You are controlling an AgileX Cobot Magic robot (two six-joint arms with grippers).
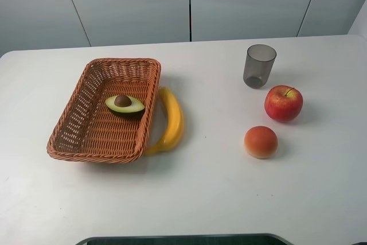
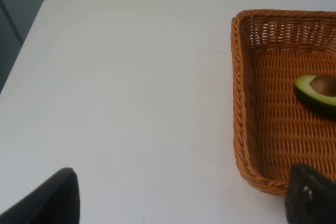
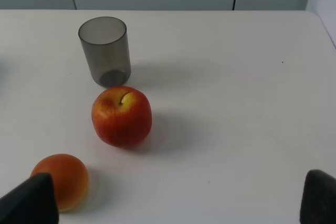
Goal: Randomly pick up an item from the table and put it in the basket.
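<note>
The halved avocado (image 1: 124, 104) lies cut side up inside the wicker basket (image 1: 74, 124) on the left of the white table (image 1: 206, 193). It also shows in the left wrist view (image 2: 316, 92), inside the basket (image 2: 247, 129). Neither arm shows in the exterior high view. My left gripper (image 2: 178, 198) is open and empty, its fingertips (image 2: 52, 198) wide apart, above bare table beside the basket. My right gripper (image 3: 173, 200) is open and empty, fingertips (image 3: 29, 200) wide apart, on the near side of the apple.
A yellow banana (image 1: 171, 120) lies against the basket's right side. A grey translucent cup (image 1: 259, 65), a red apple (image 1: 283, 102) and an orange-red peach (image 1: 261, 142) stand on the right. They also show in the right wrist view: cup (image 3: 105, 51), apple (image 3: 122, 116), peach (image 3: 63, 179).
</note>
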